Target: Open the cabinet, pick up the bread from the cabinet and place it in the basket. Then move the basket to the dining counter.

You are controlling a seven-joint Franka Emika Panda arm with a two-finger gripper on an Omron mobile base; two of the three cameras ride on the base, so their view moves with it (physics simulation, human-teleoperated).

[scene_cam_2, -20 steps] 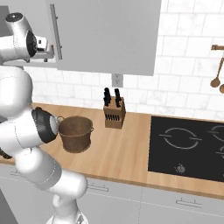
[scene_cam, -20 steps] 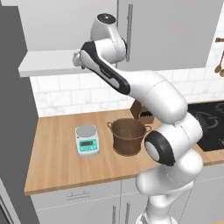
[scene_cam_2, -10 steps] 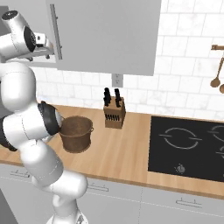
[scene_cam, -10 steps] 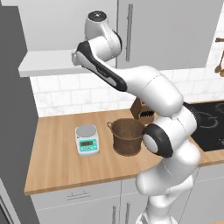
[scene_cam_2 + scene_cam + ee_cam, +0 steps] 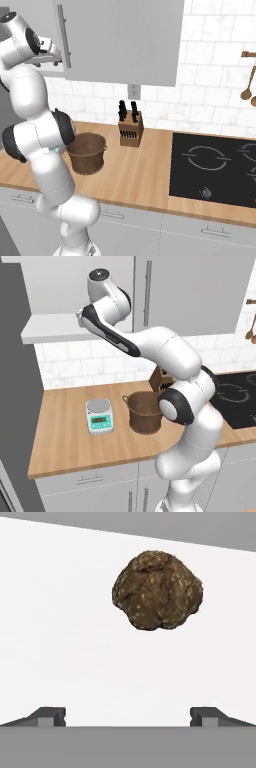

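The bread (image 5: 157, 589), a round dark brown crusty lump, lies on the white shelf inside the light grey cabinet (image 5: 200, 291). My gripper (image 5: 128, 717) points straight at it from a short way off. It is open, its fingertips (image 5: 50, 716) wide apart with nothing between them. The arm reaches up into the cabinet (image 5: 125, 35) past the opened door with its silver bar handle (image 5: 63, 36). The brown woven basket (image 5: 145, 413) stands on the wood counter below, also seen as the basket (image 5: 86, 152) beside my arm. The dining counter is out of view.
A small kitchen scale (image 5: 99, 415) sits left of the basket. A knife block (image 5: 130, 127) stands against the tiled wall. The black hob (image 5: 215, 167) lies to the right, with wooden spoons (image 5: 247, 90) hanging above it. The counter edge (image 5: 80, 466) runs along the front.
The upper arm and wrist have swung left and deeper into the open cabinet. The basket and the other things on the counter stayed put.
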